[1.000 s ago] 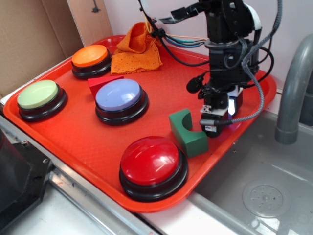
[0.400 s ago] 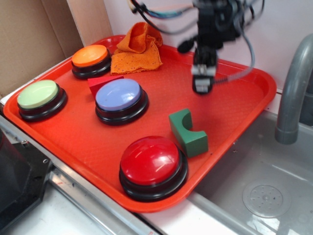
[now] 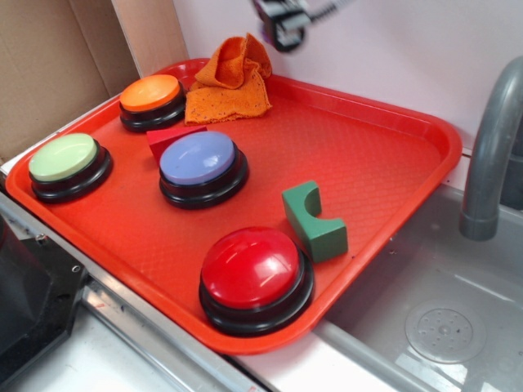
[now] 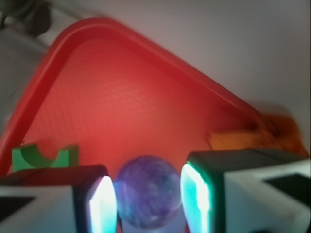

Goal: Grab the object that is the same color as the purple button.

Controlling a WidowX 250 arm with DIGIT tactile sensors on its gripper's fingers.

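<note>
From the wrist view I see the end effector [image 4: 148,196] clamped on the purple ball [image 4: 147,191], one finger [image 4: 103,204] pressed against each side of it. The ball is round, so it has no long axis or heading to report. It is held clear above the red tray [image 4: 121,107], with the green arch block [image 4: 43,156] lying on the tray below to the left. In the exterior view the end effector [image 3: 282,24] appears only as a blur at the top edge, above the orange cloth [image 3: 229,77]; I cannot make out the ball there. The purple button [image 3: 202,167] sits mid-tray, between the orange button [image 3: 152,101] and the red button [image 3: 256,278], with the green button [image 3: 69,166] well to its left.
</note>
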